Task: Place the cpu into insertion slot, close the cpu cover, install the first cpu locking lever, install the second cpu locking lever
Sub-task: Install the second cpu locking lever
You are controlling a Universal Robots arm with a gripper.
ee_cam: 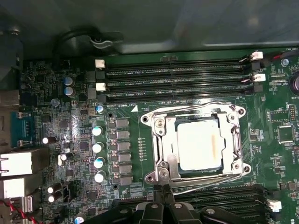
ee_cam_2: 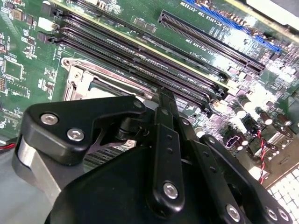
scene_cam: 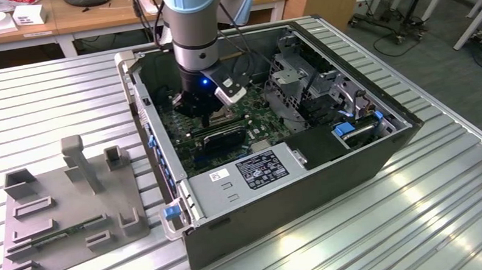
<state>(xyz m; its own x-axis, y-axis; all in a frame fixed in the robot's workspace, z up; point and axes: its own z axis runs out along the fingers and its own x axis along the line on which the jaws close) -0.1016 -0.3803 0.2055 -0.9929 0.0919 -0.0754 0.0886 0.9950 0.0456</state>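
Cpu (ee_cam: 198, 145) first: from my seat it lies flat in the insertion slot (ee_cam: 163, 154), pale metal top facing up, its edges square with the socket rim. The cpu cover (ee_cam: 233, 140) is down over it, the silvery frame ringing the chip and the chip showing through the cut-out. Thin wire levers (ee_cam: 196, 104) run along the socket's edges; I cannot tell whether they are hooked.

My pincer (ee_cam: 161, 198) hangs just at the socket's edge in the first wrist view, its black fingers drawn together to a narrow tip with nothing between them that I can see. In the second wrist view the pincer (ee_cam_2: 161, 95) and its linkage block most of the socket, and only a corner of the metal rim shows beyond it. In the exterior view the pincer (scene_cam: 201, 112) is low inside the case, over the green motherboard (scene_cam: 193, 122).

Around the socket, long black memory slots (ee_cam: 177, 79) run parallel to one of its sides, with another bank (ee_cam: 219, 198) on the opposite side, beside the fingertips. A row of small capacitors (ee_cam: 98, 147) stands on the socket's other flank.

The motherboard sits in an open computer case (scene_cam: 325, 186) lying on its side on the ribbed metal surface (scene_cam: 44, 107). Also inside the case are a power supply box (scene_cam: 251, 171) and metal drive cages (scene_cam: 304, 77). Right beside the case, toward the exterior view's left, a grey fixture tray (scene_cam: 74, 227) with upright holders rests on the surface, one narrow green board (scene_cam: 66, 234) lying in it.
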